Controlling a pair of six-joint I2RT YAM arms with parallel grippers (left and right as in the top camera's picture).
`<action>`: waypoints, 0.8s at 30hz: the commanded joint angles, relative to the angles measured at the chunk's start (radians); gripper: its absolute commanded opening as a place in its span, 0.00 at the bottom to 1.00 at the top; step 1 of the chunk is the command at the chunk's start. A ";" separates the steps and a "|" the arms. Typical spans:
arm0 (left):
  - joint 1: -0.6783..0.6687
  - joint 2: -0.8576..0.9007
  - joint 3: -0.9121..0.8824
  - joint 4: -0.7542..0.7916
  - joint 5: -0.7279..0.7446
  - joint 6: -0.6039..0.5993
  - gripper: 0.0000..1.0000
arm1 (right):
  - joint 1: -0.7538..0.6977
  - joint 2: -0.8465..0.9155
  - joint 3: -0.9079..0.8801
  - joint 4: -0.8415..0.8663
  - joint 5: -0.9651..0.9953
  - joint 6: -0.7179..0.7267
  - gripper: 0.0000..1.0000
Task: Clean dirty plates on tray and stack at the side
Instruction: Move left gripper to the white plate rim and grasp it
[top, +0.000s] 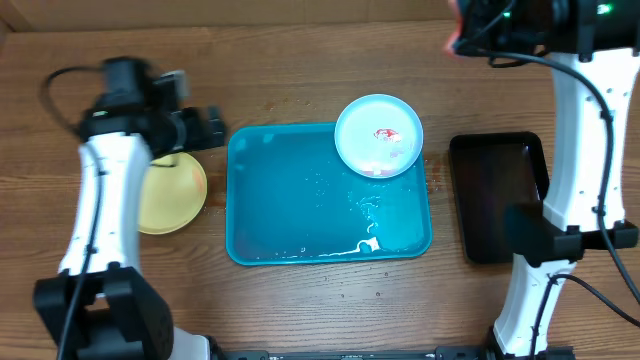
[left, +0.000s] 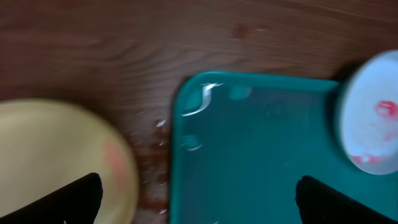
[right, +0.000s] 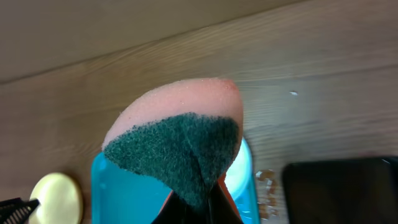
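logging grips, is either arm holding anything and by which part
The right fingers pinch a sponge by its lower end, as the right wrist view shows. The left fingers are open and empty.

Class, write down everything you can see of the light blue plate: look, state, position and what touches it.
The light blue plate is round, shallow and plastic-looking, with a low raised rim. A small red smear marks its centre, with whitish wet patches beside it. It rests at the far right corner of the turquoise tray, its edge overhanging the tray's rim. Nothing else touches it.
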 joint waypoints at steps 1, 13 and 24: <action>-0.143 0.010 0.017 0.052 0.054 -0.026 1.00 | -0.062 -0.076 -0.056 0.003 0.006 -0.001 0.04; -0.460 0.354 0.238 0.146 -0.029 -0.248 1.00 | -0.176 -0.099 -0.393 0.004 0.008 -0.009 0.04; -0.540 0.567 0.394 0.048 -0.133 -0.428 0.90 | -0.176 -0.099 -0.497 0.004 0.033 -0.009 0.04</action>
